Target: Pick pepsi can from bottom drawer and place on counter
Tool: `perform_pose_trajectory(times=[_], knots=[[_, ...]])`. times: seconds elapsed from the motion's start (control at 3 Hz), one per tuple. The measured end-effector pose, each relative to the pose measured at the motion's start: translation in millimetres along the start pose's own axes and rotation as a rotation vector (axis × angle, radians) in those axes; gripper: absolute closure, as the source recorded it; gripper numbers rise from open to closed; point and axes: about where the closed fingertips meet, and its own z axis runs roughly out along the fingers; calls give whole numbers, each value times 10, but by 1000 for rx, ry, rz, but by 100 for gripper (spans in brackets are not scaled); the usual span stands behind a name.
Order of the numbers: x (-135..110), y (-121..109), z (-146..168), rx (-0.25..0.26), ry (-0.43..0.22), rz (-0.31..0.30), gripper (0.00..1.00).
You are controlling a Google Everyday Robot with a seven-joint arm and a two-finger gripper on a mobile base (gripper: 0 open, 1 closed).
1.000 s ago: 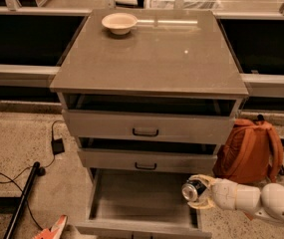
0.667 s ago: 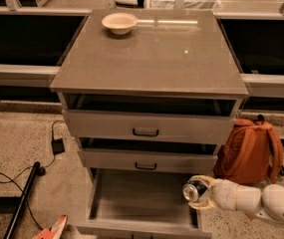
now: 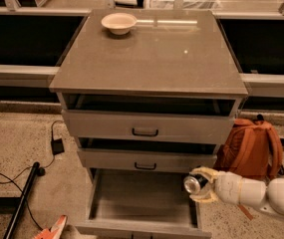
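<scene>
My gripper point(image 3: 201, 185) is at the lower right, shut on the pepsi can point(image 3: 195, 183). The can lies sideways in the fingers with its silver end toward the camera, held above the right rim of the open bottom drawer point(image 3: 140, 198). The drawer's flat grey floor shows nothing on it. The white arm reaches in from the right edge. The grey counter point(image 3: 151, 54) tops the drawer unit above, well higher than the can.
A cream bowl point(image 3: 118, 22) sits at the counter's back left. Two upper drawers with black handles point(image 3: 145, 132) are slightly open. An orange backpack point(image 3: 251, 148) leans by the unit's right side. Black cables point(image 3: 27, 176) lie on the floor at left.
The gripper has risen slightly with the can in it, staying over the drawer's right side.
</scene>
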Motion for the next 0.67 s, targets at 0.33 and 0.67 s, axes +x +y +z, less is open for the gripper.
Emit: perform_pose_trajectory(times=[0.33, 0.67], knots=[[-426, -505, -184, 54, -37, -174, 100], [-939, -978, -383, 102, -94, -359, 100]])
